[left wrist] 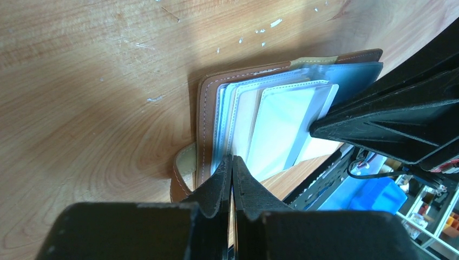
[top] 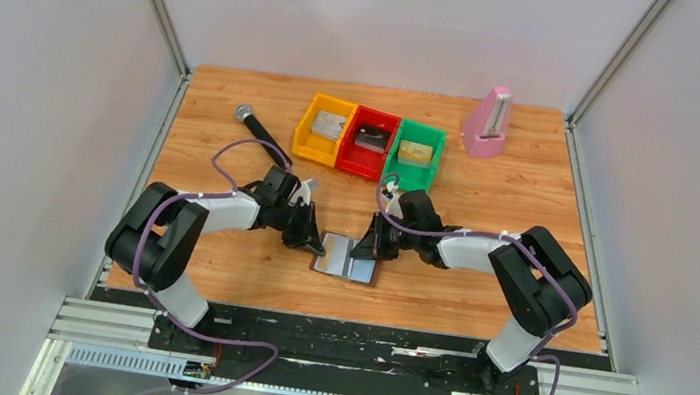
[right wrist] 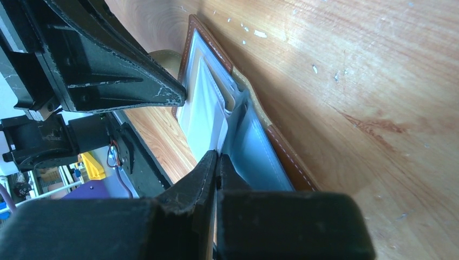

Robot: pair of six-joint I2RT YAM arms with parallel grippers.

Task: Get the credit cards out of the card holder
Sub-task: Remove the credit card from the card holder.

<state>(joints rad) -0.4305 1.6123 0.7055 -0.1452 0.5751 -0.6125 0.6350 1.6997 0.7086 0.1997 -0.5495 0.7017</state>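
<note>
The card holder (top: 347,258) lies open on the wooden table between both arms, with a brown rim (left wrist: 203,119) and light-blue inner panels (right wrist: 254,151). A clear plastic sleeve of the holder stands partly raised and also shows in the right wrist view (right wrist: 203,116). My left gripper (top: 315,245) is shut, its tips (left wrist: 231,160) pinched at the holder's left edge. My right gripper (top: 367,249) is shut, its tips (right wrist: 217,154) closed at the plastic sleeve's edge. Each gripper shows in the other's wrist view: the right gripper (left wrist: 316,128), the left gripper (right wrist: 181,98).
A yellow bin (top: 322,103), a red bin (top: 376,113) and a green bin (top: 425,126) stand in a row at the back, each with a card inside. A pink metronome (top: 488,124) stands at the back right. A black microphone (top: 259,128) lies at the back left.
</note>
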